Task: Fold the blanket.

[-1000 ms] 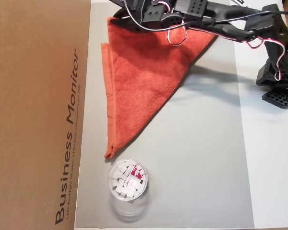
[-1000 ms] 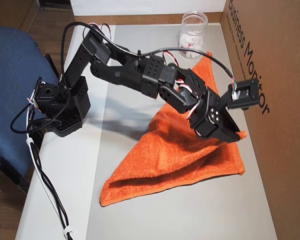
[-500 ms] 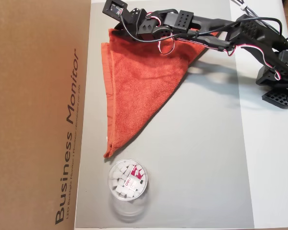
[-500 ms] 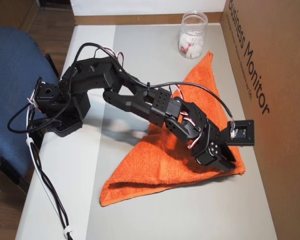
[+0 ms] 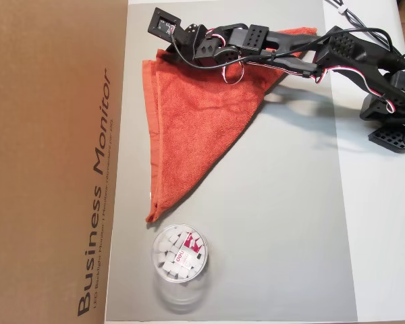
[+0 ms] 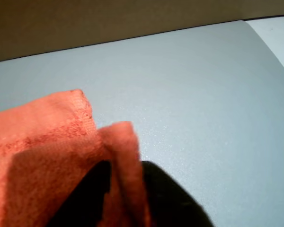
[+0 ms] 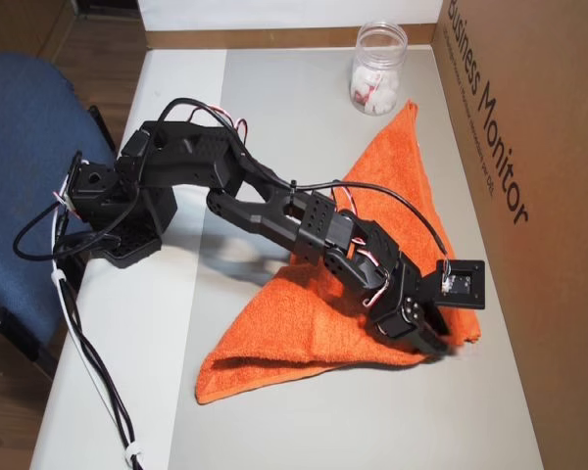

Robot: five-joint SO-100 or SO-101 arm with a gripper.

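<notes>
One hand pinching blanket corner | fingertips cropped, wrist view

Cardboard box, brown, fills the left side of an overhead view; black lettering "Business Monitor" runs along its edge. Same box stands at the right in the other overhead view.

Clear plastic jar holding small white pieces sits on the grey mat, just beside the box. In the other overhead view the jar stands at the mat's far end.

White table lies under the mat. Blue chair stands beside the table's left edge.
</notes>
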